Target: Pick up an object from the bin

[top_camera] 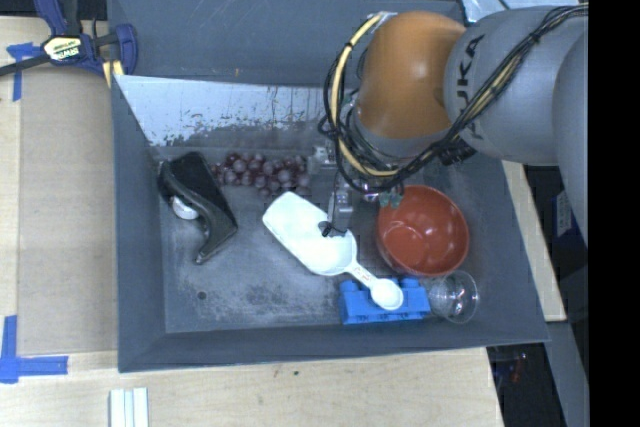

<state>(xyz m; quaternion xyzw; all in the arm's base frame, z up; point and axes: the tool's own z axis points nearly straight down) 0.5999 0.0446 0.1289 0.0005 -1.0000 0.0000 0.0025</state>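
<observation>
End effector [338, 215] is low on the white scoop [303, 233], red bowl [425, 235] just beside it, likely lining up a grab; can't tell its grip state.

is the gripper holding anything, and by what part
Cannot tell: the gripper sits at the right edge of the white scoop, left of the red bowl, with no clear grasp visible.

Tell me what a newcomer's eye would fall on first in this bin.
The arm's orange cover dominates the upper right, with the gripper low over a white scoop in the middle of the bin. Right of it sits a red bowl; a black curved object lies at the left.
</observation>
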